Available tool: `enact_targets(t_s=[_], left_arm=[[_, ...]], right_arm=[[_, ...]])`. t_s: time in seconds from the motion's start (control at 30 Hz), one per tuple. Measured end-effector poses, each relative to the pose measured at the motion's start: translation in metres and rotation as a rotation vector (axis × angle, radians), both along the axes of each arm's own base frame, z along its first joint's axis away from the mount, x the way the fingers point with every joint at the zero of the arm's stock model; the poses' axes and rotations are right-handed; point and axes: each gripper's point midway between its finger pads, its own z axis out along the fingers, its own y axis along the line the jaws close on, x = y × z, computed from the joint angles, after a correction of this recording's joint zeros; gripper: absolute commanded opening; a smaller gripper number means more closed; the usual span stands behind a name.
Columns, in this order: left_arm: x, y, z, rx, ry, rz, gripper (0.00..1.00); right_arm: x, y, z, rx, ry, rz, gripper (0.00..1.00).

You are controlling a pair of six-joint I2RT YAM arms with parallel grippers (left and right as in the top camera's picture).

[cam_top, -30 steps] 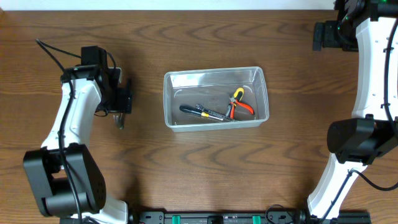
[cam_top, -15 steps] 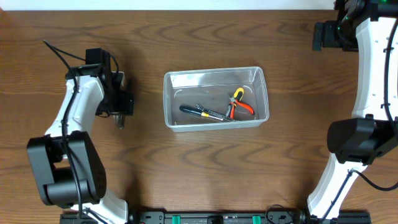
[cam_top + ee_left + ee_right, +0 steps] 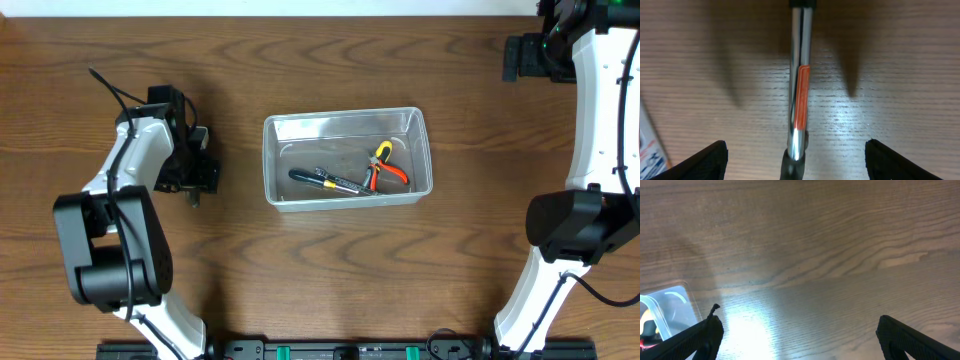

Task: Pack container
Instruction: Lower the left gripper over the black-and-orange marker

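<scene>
The left arm [image 3: 128, 172] rises from its base at the near left edge, folded at the elbow, its forearm angled toward the middle. The left hand [image 3: 194, 174] points straight down, its fingers [image 3: 709, 161] spread wide with nothing gripped. The right arm [image 3: 600, 110] stretches along the right side to the far corner, where the right hand [image 3: 520, 58] hangs, its fingers [image 3: 696, 341] also spread wide.
</scene>
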Motion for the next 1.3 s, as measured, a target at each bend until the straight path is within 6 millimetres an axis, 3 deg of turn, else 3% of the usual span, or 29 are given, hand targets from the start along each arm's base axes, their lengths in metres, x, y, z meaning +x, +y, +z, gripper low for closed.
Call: enact_targets(t_s=[0.27, 0.57, 0.93, 1.3], left_arm=[[-0.003, 0.000, -0.008, -0.004, 0.029, -0.007, 0.73], [-0.003, 0.000, -0.008, -0.005, 0.030, -0.015, 0.59], [-0.004, -0.001, -0.009, -0.005, 0.032, -0.019, 0.58], [-0.018, -0.002, -0.021, -0.009, 0.064, -0.019, 0.58]], right_arm=[[0.000, 0.000, 0.000, 0.000, 0.000, 0.000, 0.99], [0.000, 0.000, 0.000, 0.000, 0.000, 0.000, 0.99], [0.000, 0.000, 0.000, 0.000, 0.000, 0.000, 0.99], [0.000, 0.000, 0.000, 0.000, 0.000, 0.000, 0.99]])
